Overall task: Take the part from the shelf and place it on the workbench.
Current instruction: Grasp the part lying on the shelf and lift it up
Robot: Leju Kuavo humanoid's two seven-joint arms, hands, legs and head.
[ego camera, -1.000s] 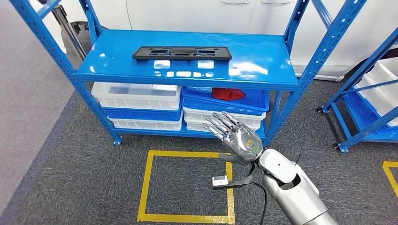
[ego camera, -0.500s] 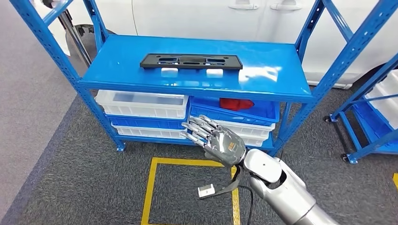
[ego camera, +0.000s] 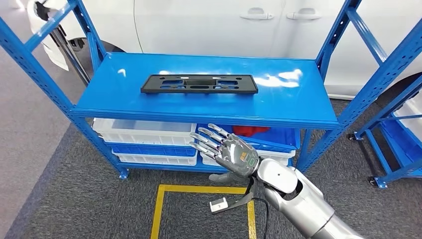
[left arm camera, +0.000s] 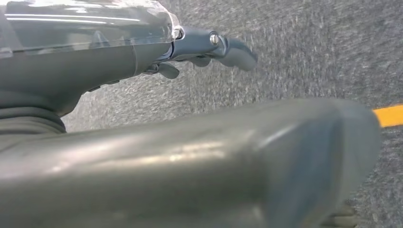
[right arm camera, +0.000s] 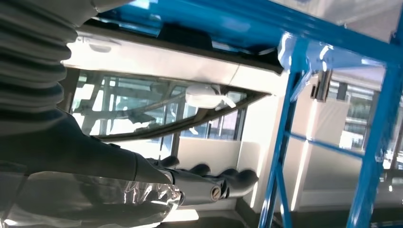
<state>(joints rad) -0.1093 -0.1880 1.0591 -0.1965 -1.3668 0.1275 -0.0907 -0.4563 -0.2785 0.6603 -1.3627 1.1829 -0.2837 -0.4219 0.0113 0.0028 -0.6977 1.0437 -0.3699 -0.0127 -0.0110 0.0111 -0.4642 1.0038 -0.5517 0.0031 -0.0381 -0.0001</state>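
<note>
**Right hand spread and raised below the shelf edge, part untouched on top**

The part [ego camera: 200,83], a long flat black plate with cut-outs, lies flat on the top deck of the blue shelf [ego camera: 303,102], lengthwise along the deck and nearer its back half, at about 12 o'clock from the robot. Nothing touches it. Lying flat and end to end across the robot's front, it offers its long front edge, which probably explains the approach from directly before it.

The right hand [ego camera: 226,152] is at about 5 o'clock from the part, lower than the deck and in front of the shelf's lip. Its fingers [ego camera: 205,140] are stretched wide and apart, palm turned down and forward, holding nothing. In my judgement this is a readied pose: fingers spread so they can pass over the plate and close on its edge once the arm rises above the deck.

The left hand [left arm camera: 142,52] hangs over grey carpet, beside a strip of yellow floor tape [left arm camera: 388,115]; its fingers are open and stretched out.

Under the deck, white and blue bins [ego camera: 142,132] are stacked, and a red object [ego camera: 249,131] lies in one at about 4 to 5 o'clock from the part. A white car [ego camera: 214,25] stands behind the shelf.

The task is at its start: the reach is not yet finished, and the workbench is not visible.
</note>
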